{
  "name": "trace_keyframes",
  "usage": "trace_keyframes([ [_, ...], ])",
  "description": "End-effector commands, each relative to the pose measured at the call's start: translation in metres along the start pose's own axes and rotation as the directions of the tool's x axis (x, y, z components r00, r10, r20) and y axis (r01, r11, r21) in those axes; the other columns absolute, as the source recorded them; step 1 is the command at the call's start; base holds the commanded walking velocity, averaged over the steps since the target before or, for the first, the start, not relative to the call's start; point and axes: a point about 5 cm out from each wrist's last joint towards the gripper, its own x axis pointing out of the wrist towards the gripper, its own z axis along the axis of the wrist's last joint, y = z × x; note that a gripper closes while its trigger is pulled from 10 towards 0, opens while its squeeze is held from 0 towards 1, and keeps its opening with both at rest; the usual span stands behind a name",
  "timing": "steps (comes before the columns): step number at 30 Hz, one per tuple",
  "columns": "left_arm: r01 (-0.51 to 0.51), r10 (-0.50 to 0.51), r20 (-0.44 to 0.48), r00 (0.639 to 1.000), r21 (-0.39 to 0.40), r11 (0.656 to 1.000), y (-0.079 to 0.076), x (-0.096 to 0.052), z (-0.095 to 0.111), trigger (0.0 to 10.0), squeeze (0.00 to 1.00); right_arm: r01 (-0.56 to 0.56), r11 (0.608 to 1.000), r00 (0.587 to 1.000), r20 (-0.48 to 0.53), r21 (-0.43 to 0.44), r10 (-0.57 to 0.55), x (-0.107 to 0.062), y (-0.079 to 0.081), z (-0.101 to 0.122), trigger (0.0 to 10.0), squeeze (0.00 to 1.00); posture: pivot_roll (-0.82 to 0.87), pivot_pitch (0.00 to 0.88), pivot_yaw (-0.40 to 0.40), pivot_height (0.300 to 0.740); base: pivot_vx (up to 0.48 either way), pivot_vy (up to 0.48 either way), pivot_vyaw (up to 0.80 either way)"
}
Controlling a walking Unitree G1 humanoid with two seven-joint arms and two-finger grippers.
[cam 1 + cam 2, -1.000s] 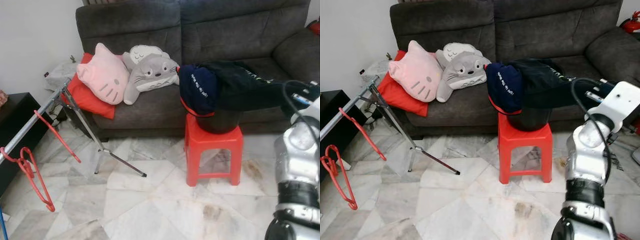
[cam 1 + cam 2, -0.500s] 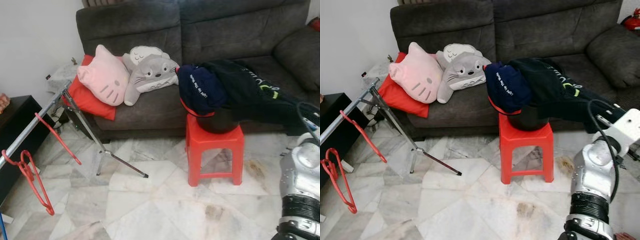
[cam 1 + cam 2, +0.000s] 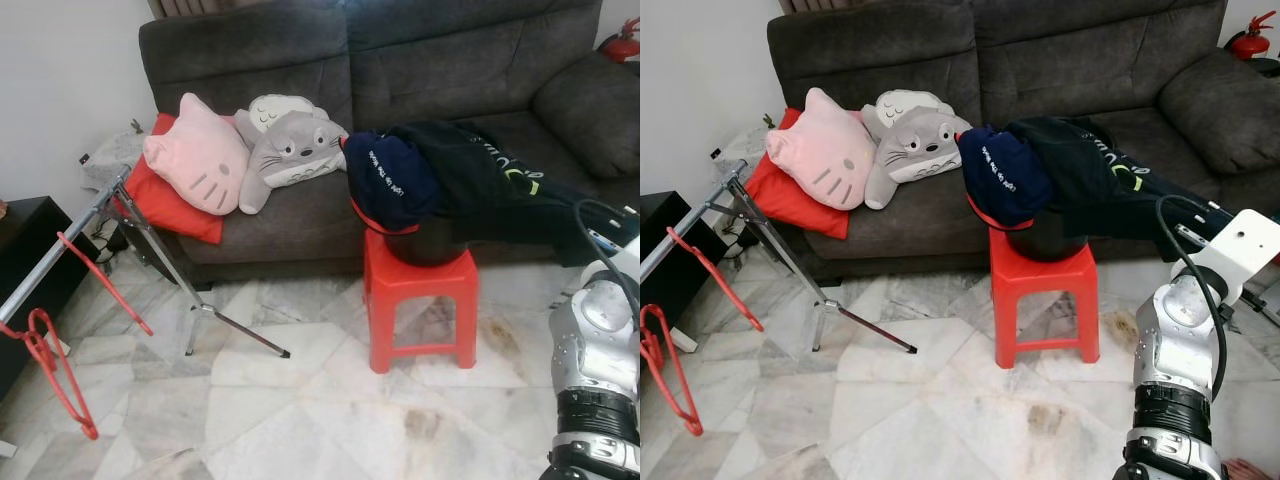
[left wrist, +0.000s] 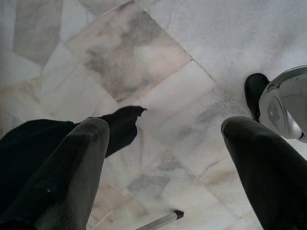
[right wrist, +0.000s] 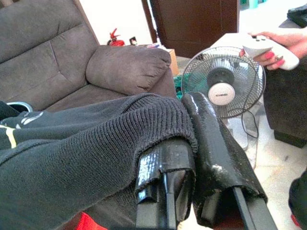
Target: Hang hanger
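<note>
Right claw (image 5: 192,158) clamped on the ribbed edge of a black sweater (image 5: 86,158), fingers pressed together over the knit; right arm (image 3: 1185,340) sits low at the right of the head views, cable looped over it. Left claw (image 4: 163,158) hangs over the marble floor (image 4: 158,62), fingers wide apart, nothing between them; a dark cloth (image 4: 29,148) lies on the floor beside one finger.

Red hangers (image 3: 55,365) hang on the slanted metal rack pole (image 3: 60,255) at the near left, one more red hanger (image 3: 105,285) a bit further up the same pole. Rack legs (image 3: 200,305) splay onto the floor in front of the sofa.

Red plastic stool (image 3: 420,300) stands mid-floor, touching or just beside the sofa front. Dark bucket (image 3: 425,240) on the stool, navy garment (image 3: 395,180) with white lettering draped over its rim; the black sweater trails from the bucket across the sofa seat toward the right arm.

Grey sofa (image 3: 450,60) behind. On its left seat: red cushion (image 3: 170,195), pink cat pillow (image 3: 195,155) leaning on it, grey plush (image 3: 290,150) beside that.

Right wrist view, far: standing fan (image 5: 223,88), a person's hand (image 5: 283,45) holding a white remote (image 5: 266,48), red fire extinguisher (image 5: 115,37) by the wall.
</note>
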Motion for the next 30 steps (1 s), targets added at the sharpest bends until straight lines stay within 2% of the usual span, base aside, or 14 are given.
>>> trace_keyframes([
  [1, -0.024, 0.024, -0.011, 1.000, 0.025, 0.999, 0.009, -0.001, -0.001, 10.0, 0.00, -0.006, 1.000, 1.000, 0.020, 0.007, 0.006, -0.002, 0.004, 0.006, 10.0, 0.00, -0.20, 0.000, 0.181, 0.740, 0.000, -0.270, 0.00],
  [11, -0.024, 0.024, -0.009, 1.000, 0.023, 0.999, 0.009, 0.000, -0.001, 10.0, 0.00, -0.020, 1.000, 1.000, 0.017, -0.023, 0.021, -0.005, 0.007, 0.004, 10.0, 0.00, -0.20, 0.000, 0.184, 0.740, 0.000, -0.272, 0.00],
  [15, -0.027, 0.027, -0.007, 1.000, 0.019, 0.999, 0.010, 0.000, 0.000, 10.0, 0.00, -0.071, 0.991, 0.997, 0.017, -0.110, 0.073, -0.008, 0.011, -0.001, 10.0, 0.00, -0.19, 0.000, 0.181, 0.740, 0.000, -0.268, 0.00],
  [30, -0.023, 0.023, -0.006, 1.000, 0.016, 1.000, 0.010, 0.000, 0.000, 10.0, 0.00, -0.131, 0.967, 0.989, 0.034, -0.220, 0.142, -0.013, 0.018, -0.003, 10.0, 0.00, -0.20, 0.000, 0.177, 0.740, 0.000, -0.271, 0.00],
])
